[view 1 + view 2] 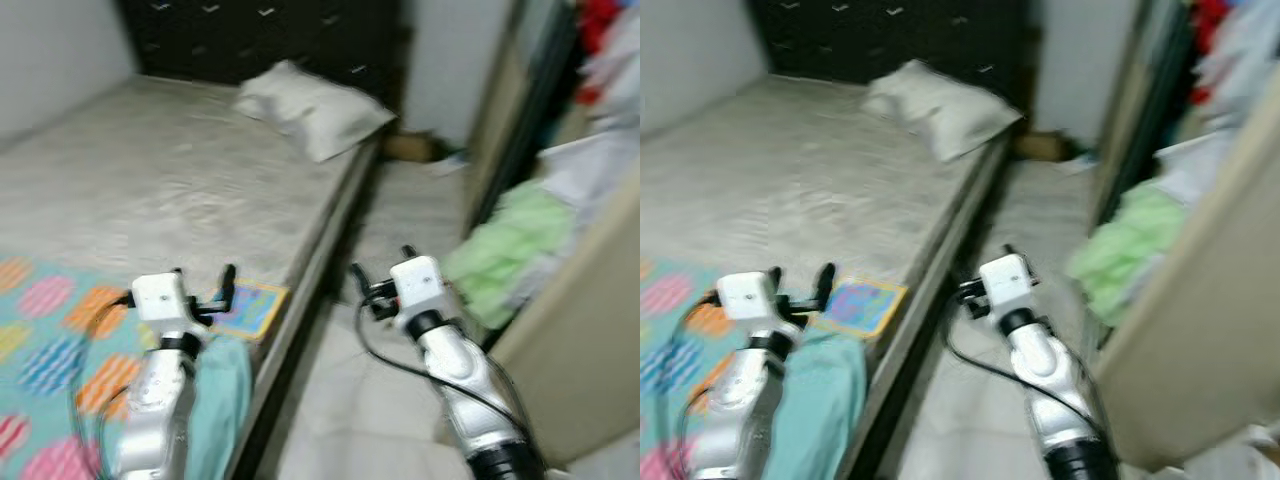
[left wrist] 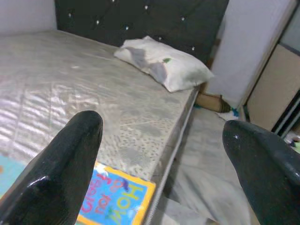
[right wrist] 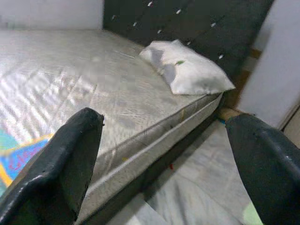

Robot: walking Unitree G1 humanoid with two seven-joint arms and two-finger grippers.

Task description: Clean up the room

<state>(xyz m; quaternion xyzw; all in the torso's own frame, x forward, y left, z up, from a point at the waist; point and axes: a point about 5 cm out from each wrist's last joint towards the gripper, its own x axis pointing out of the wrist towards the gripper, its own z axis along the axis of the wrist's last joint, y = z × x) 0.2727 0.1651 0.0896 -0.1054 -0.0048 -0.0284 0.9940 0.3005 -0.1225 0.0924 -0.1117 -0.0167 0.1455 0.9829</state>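
Observation:
A grey mattress [image 1: 150, 170] with a dark headboard [image 1: 260, 35] takes up the left of the room. A white pillow [image 1: 312, 108] lies at its far right corner. A colourful square booklet [image 1: 248, 308] rests on the near edge of the mattress, beside a teal cloth [image 1: 220, 400] and a spotted teal blanket [image 1: 45, 350]. My left gripper [image 1: 205, 283] hovers open well above the booklet with nothing held. My right gripper [image 1: 382, 268] is open over the floor strip beside the bed, also holding nothing.
A narrow tiled floor strip [image 1: 400, 210] runs between the bed and an open wardrobe [image 1: 590, 300] on the right. Green clothes [image 1: 505, 250] bulge out of the wardrobe. A brown box [image 1: 410, 147] and litter lie on the floor at the far end.

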